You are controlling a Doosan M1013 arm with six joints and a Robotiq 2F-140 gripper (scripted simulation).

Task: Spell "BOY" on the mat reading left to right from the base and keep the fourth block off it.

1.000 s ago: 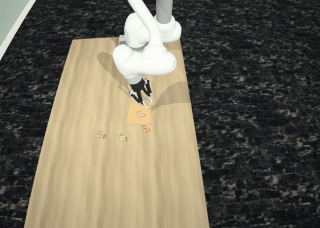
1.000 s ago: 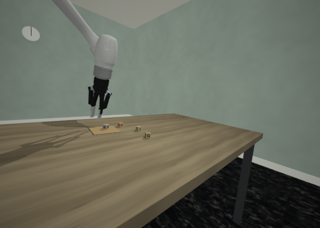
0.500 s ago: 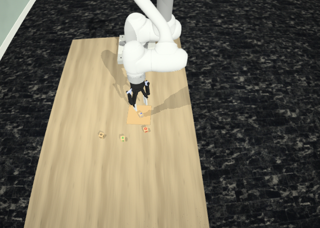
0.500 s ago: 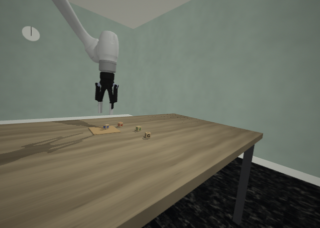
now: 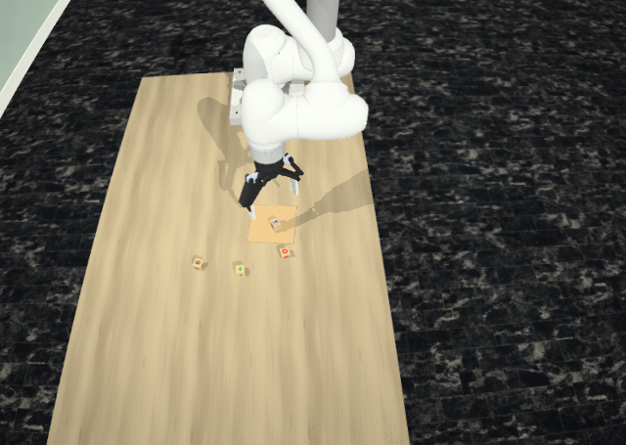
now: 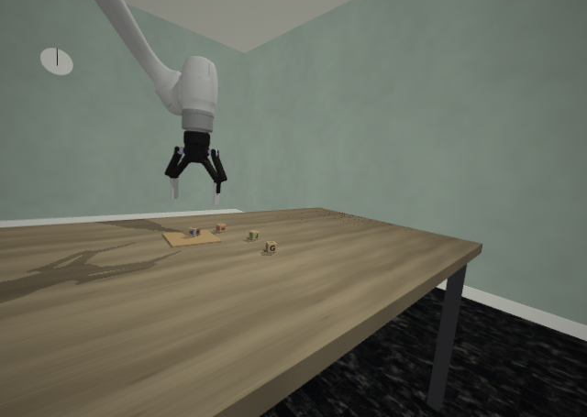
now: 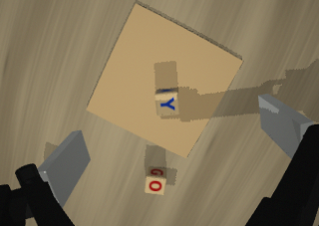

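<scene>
My gripper is wide open and empty, well above the mat. A block with a blue Y on top stands on the mat; its letter looks turned sideways in the wrist view. A block with a red O on top stands on the table just off the mat's far edge. A green-lettered block and a black-lettered block stand off the mat. Their top letters are too small to tell. The black one shows a G on a side.
The wooden table carries everything. The arm's base stands at the table's back end in the top view. Shadows of the arm and fingers fall over the mat and table.
</scene>
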